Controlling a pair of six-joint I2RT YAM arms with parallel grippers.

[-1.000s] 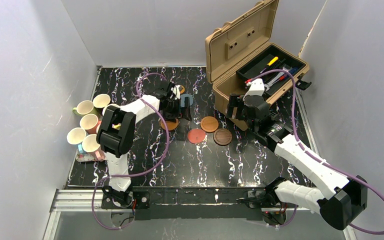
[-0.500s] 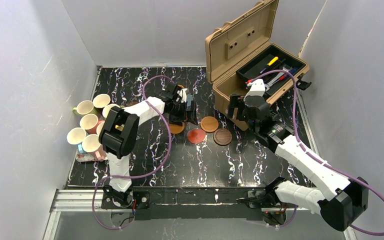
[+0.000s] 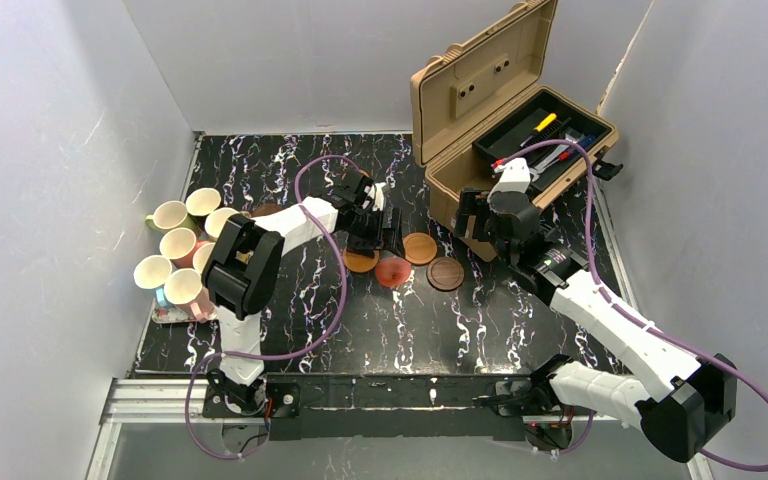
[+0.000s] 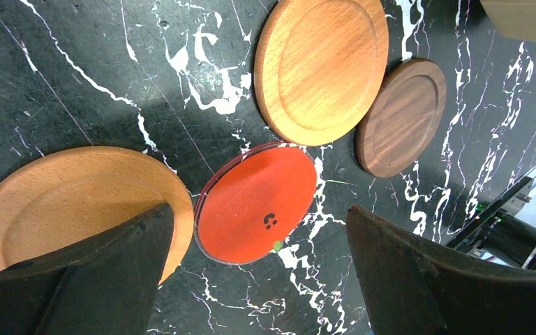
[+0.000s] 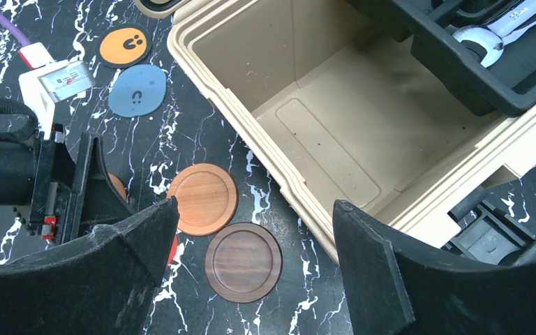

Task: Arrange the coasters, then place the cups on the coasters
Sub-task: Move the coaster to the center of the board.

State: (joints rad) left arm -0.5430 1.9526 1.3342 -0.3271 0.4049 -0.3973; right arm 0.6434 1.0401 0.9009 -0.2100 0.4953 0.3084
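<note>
The left claw (image 4: pixel 257 209) hangs wide open and empty above the red coaster (image 4: pixel 255 202), which lies flat between its fingers among three wooden coasters (image 4: pixel 321 70). The right claw (image 5: pixel 255 209), also open, hovers by the tan case (image 5: pixel 321 139). The cups (image 3: pixel 180 246) cluster at the left.

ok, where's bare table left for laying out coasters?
Widest bare table: the near strip in front of the coasters. Also the far-left corner behind the cups. Crowded: the cups' side at the left edge, and the centre by the toolbox, where the left fingers hover.
</note>
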